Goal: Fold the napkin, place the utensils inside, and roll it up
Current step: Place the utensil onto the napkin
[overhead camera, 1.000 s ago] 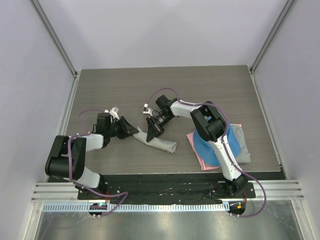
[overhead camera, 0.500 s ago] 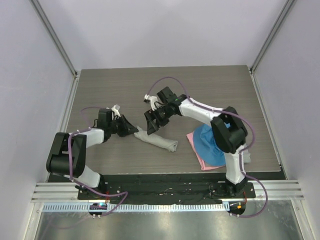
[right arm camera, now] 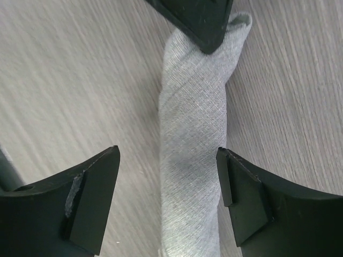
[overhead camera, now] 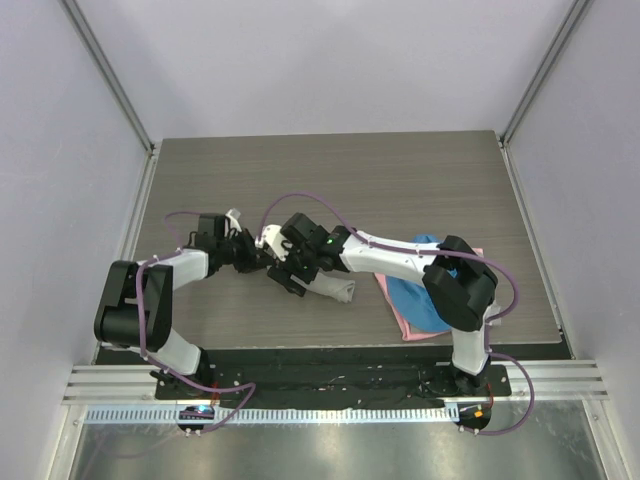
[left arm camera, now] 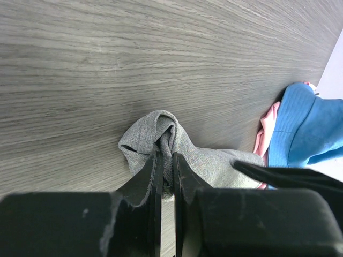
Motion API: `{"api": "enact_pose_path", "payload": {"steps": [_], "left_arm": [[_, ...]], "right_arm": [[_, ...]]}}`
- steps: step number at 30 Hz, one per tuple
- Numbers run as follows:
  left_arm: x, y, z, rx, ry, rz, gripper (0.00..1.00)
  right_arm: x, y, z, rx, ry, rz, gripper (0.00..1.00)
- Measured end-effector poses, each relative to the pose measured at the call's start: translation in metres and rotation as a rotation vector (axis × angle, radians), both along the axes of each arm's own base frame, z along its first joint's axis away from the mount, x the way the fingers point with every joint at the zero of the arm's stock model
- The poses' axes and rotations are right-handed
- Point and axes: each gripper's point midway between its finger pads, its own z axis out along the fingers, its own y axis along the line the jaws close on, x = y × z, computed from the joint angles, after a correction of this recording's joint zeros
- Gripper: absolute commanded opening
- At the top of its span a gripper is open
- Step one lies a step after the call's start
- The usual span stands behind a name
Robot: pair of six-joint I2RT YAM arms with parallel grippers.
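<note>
The light grey napkin lies rolled into a tight tube on the wooden table. My left gripper is shut on the roll's left end, with grey cloth pinched between its fingers. My right gripper hovers open just above the roll beside the left one. Its fingertips straddle the tube without touching it, and the left gripper's finger shows at the top of the right wrist view. The utensils are hidden; no spoon shows in any view.
A blue cloth lies on a pink cloth to the right of the roll, partly under my right arm. Both show in the left wrist view, the blue cloth and the pink cloth.
My right gripper opened and rose a little above the roll's left part. My left gripper closed on the roll's end.
</note>
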Motion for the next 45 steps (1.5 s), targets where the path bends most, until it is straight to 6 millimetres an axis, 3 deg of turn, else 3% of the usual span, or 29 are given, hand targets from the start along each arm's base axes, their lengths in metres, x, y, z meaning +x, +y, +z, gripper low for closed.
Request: {"api": "enact_pose_path", "payload": {"steps": [5, 9, 13, 19, 27, 32, 33, 34, 38, 45], "left_arm": [[0.001, 0.000, 0.001, 0.002, 0.004, 0.000, 0.06], [0.001, 0.000, 0.001, 0.004, 0.013, 0.001, 0.15], [0.002, 0.001, 0.001, 0.011, 0.018, 0.003, 0.37], [0.012, 0.007, 0.012, 0.028, -0.005, 0.020, 0.59], [0.023, 0.028, 0.044, 0.045, -0.071, 0.079, 0.71], [0.025, 0.032, 0.060, 0.057, -0.108, 0.091, 0.74], [0.025, 0.033, 0.063, 0.061, -0.113, 0.090, 0.75], [0.025, 0.035, 0.064, 0.064, -0.115, 0.091, 0.76], [0.025, 0.044, 0.069, 0.073, -0.113, 0.111, 0.80], [0.030, 0.065, 0.093, 0.097, -0.158, 0.156, 0.94]], "right_arm": [[0.004, -0.009, -0.026, -0.080, -0.003, 0.000, 0.77], [0.007, -0.013, -0.040, -0.122, -0.003, 0.006, 0.65], [0.013, -0.012, -0.047, -0.146, 0.020, 0.003, 0.58], [0.020, -0.016, -0.050, -0.132, 0.103, -0.018, 0.47], [0.038, -0.026, -0.047, -0.031, 0.290, -0.107, 0.45], [0.043, -0.031, -0.047, -0.022, 0.311, -0.144, 0.54], [0.043, -0.030, -0.047, -0.021, 0.314, -0.146, 0.57], [0.042, -0.030, -0.047, -0.020, 0.318, -0.147, 0.67], [0.041, -0.027, -0.043, -0.004, 0.334, -0.149, 0.77], [0.043, -0.025, -0.036, 0.039, 0.360, -0.166, 0.91]]}}
